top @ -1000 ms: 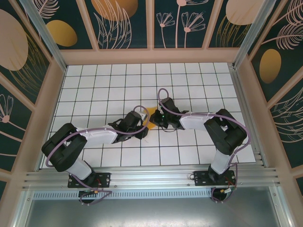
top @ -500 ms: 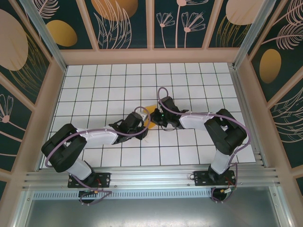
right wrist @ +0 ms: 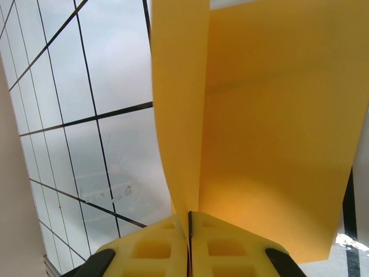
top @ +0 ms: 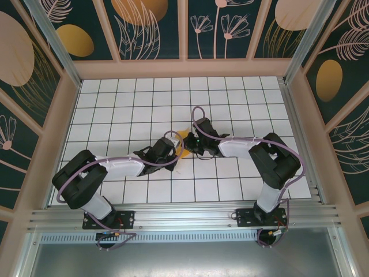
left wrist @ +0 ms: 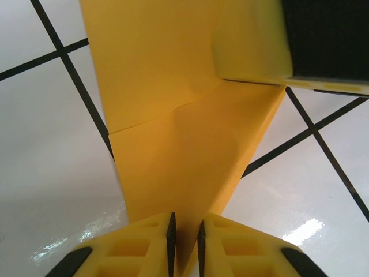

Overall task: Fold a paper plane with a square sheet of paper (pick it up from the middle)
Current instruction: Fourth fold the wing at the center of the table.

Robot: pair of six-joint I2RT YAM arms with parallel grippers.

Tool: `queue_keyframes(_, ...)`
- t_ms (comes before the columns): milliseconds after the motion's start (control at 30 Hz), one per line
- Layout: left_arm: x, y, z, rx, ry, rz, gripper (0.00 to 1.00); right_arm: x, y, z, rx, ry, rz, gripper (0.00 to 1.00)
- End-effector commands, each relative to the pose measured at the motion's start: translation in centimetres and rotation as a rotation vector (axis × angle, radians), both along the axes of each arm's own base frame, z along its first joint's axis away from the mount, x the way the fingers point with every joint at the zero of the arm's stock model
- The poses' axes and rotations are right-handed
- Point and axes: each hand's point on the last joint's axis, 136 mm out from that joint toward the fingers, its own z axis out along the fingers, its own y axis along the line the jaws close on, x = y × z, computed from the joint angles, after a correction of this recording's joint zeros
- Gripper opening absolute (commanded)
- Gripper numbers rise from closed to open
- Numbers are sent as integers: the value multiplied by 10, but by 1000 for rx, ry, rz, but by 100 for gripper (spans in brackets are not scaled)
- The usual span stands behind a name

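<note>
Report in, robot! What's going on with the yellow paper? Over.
Left gripper closing on paper. Right gripper shut on it. Paper creased, held by the right only. No obstacle seen.

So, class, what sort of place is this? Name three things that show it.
Probably a robot lab test cell: left arm and right arm bolted to an aluminium rail, a white gridded table, leaf-patterned panel walls around it.
</note>
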Motion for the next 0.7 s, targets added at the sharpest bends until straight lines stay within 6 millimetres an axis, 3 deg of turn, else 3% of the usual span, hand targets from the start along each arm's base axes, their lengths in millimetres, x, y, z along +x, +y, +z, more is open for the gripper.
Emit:
queue_keyframes(0, 0, 3, -7, 33, 0, 8, 17, 2, 6, 15, 16, -16, 12, 10)
queue_keyframes(200, 0, 2, -8, 11, 8, 17, 5, 1, 6, 15, 12, -18, 21, 10)
queue_keyframes(400, -1, -4, -6, -31, 15, 20, 0, 2, 3, 18, -4, -36, 29, 14)
queue_keyframes(667, -4, -18, 8, -217, 78, -6, 0, 1, -12, 29, -67, -100, 40, 32)
